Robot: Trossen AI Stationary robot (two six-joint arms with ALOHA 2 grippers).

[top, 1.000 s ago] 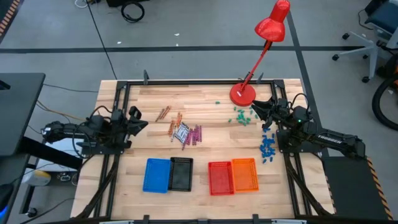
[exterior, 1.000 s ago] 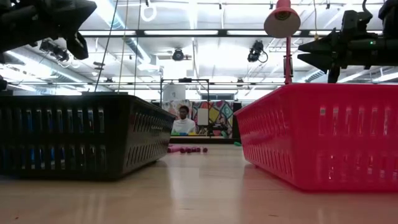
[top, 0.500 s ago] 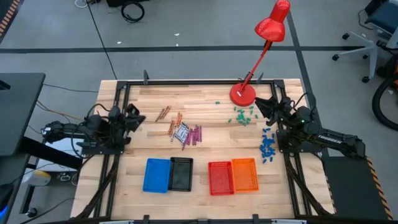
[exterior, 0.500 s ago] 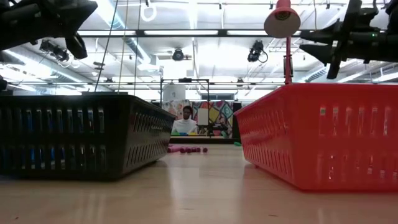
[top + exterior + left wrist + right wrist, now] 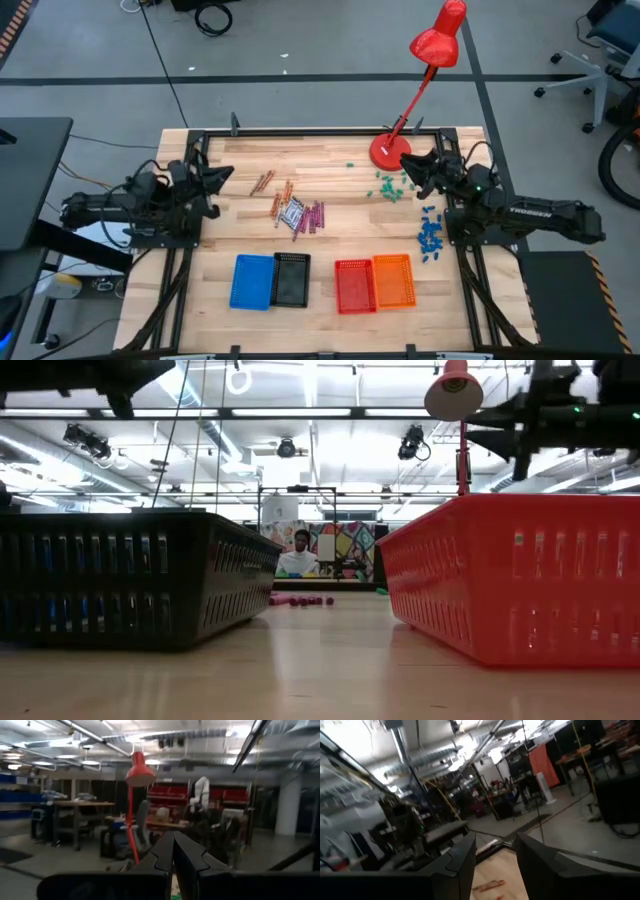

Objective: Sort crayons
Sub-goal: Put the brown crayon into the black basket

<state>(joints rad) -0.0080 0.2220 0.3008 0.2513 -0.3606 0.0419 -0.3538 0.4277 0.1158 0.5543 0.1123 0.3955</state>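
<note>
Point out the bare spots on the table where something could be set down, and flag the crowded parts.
Bare wood lies between the crayons and the green bits, and between the black basket and red basket. It is crowded by the lamp base, green bits and blue chunks.

Grey floor (image 5: 300, 90) around the wooden table (image 5: 330, 240), red desk lamp (image 5: 437, 45), ceiling strip lights (image 5: 330, 412).

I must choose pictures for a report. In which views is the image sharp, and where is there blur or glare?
High view: evenly lit and sharp; the crayons and the red lamp read clearly. Low view: bright ceiling lights glare behind the black basket and red basket. Left wrist view: dim and soft, shut left claw dark. Right wrist view: tilted and smeared, ceiling washed out above the open right claw.
</note>
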